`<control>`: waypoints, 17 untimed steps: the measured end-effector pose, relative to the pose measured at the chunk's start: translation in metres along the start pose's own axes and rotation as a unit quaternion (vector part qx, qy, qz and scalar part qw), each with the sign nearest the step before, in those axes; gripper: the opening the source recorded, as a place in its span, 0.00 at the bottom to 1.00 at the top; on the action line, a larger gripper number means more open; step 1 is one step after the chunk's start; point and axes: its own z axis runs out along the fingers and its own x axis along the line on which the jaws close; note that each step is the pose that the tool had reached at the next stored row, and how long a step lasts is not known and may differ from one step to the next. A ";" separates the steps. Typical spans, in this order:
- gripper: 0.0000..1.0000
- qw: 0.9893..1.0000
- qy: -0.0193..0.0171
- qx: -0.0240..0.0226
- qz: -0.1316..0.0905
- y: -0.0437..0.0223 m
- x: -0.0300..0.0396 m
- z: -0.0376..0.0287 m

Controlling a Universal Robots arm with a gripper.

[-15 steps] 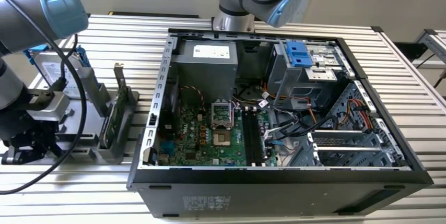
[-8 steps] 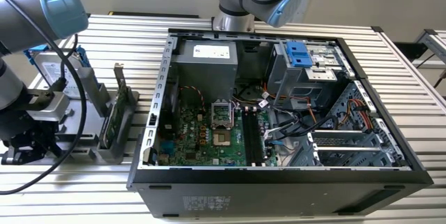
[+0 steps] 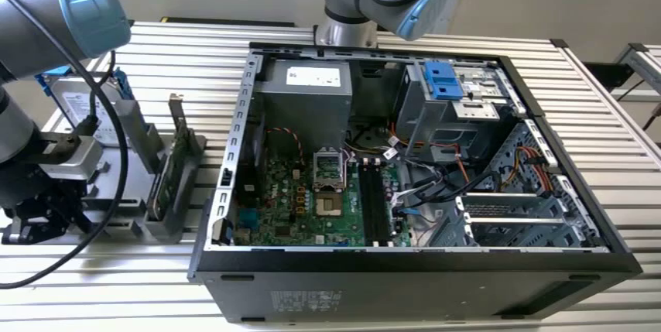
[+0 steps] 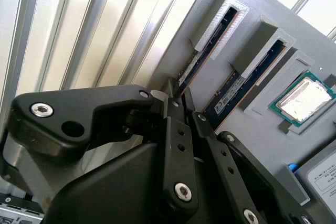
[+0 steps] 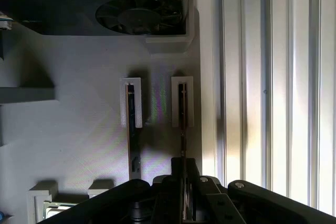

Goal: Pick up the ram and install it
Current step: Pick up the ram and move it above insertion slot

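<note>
Nearest, in the first wrist view: gripper (image 5: 182, 162) set narrow on the end of the ram (image 5: 182, 124), seemingly clenched on its two faces. Sits upright in the slot along the outer edge of the grey holder (image 5: 79, 129), just beside the bare slats of the table (image 5: 273, 103); not lifted out. Next inward, a second stick (image 5: 130, 135) in the neighbouring slot, untouched. Farther off, in the exterior view, across the table: the open computer case (image 3: 413, 258), memory slots (image 3: 374, 200) on its board apparently unfilled. Judging by this, only the grasp made; lifting, carrying and seating all left to do.
</note>
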 end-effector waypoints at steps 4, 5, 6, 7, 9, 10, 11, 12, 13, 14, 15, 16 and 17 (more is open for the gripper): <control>0.00 1.000 0.000 0.000 0.000 0.0000 -0.0001 0.0000; 0.00 1.000 0.000 0.000 0.000 0.0000 -0.0001 0.0000; 0.00 1.000 0.000 0.000 0.000 0.0000 -0.0001 0.0000; 0.00 1.000 0.000 0.000 0.000 0.0000 -0.0001 0.0000; 0.00 1.000 0.000 0.000 0.000 0.0000 -0.0001 -0.0007; 0.00 1.000 0.000 0.000 0.000 0.0000 -0.0002 -0.0013; 0.00 1.000 0.000 0.000 0.000 0.0000 -0.0002 -0.0019; 0.00 1.000 0.000 0.000 0.000 0.0000 -0.0002 -0.0028; 0.00 1.000 0.000 0.000 0.000 0.0001 -0.0002 -0.0037; 0.00 1.000 0.000 0.000 0.000 0.0001 -0.0002 -0.0046; 0.00 1.000 0.000 0.000 0.000 0.0001 -0.0002 -0.0055; 0.00 1.000 0.000 0.000 0.000 0.0001 -0.0002 -0.0066; 0.00 1.000 0.000 0.000 0.000 0.0001 -0.0003 -0.0077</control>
